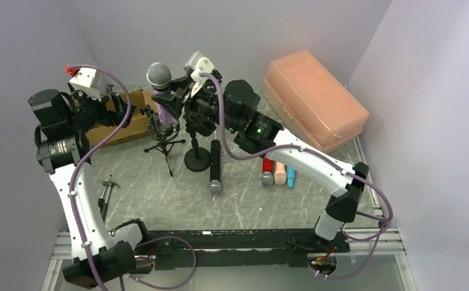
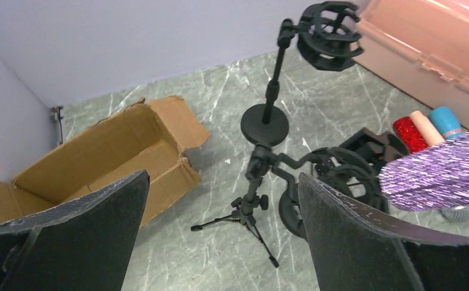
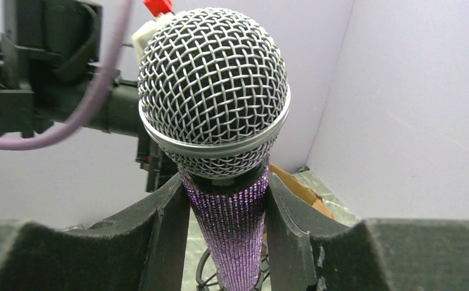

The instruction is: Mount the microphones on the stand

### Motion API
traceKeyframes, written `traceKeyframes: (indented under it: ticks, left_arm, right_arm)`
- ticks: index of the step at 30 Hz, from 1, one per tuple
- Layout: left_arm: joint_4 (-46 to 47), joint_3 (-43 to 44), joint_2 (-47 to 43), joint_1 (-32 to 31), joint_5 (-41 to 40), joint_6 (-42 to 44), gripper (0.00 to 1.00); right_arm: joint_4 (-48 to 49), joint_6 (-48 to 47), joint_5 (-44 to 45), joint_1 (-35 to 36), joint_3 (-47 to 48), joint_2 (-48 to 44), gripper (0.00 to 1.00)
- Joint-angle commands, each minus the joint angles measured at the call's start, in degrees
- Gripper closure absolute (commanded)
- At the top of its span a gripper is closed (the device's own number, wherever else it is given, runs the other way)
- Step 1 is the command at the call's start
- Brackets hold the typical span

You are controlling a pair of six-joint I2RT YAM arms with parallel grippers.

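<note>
The glittery purple microphone [image 1: 164,104] with its silver mesh head [image 3: 213,85] is held upright. Its lower end is in the air above the shock mount of the tripod stand [image 1: 164,145]. My right gripper [image 3: 227,200] is shut on its purple body just under the head; it also shows in the top view [image 1: 181,100]. My left gripper [image 1: 122,106] is open and empty, left of the stand and above the tripod in its own view [image 2: 222,182]. The black microphone [image 1: 215,167] lies on the table. The red [image 1: 268,170], peach [image 1: 280,173] and light blue [image 1: 290,176] microphones lie side by side.
A round-base stand [image 1: 196,160] stands right of the tripod. The left wrist view shows a round-base stand with an empty shock mount [image 2: 329,31]. An open cardboard box [image 1: 122,124] sits at the back left, a pink plastic case [image 1: 314,97] at the back right. A small tool [image 1: 106,193] lies at the left.
</note>
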Motion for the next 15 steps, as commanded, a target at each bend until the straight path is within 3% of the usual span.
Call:
traceKeyframes:
  ticks: [1, 15]
  left_arm:
    - [4.49, -1.83, 1.10, 1.61, -0.48, -0.01, 0.03]
    - [7.71, -8.77, -0.29, 1.64, 0.82, 2.59, 0.04]
  right_arm:
    - [8.59, -3.01, 1.87, 1.00, 1.21, 0.75, 1.00]
    - [8.26, -5.25, 3.36, 1.36, 4.65, 6.35, 1.00]
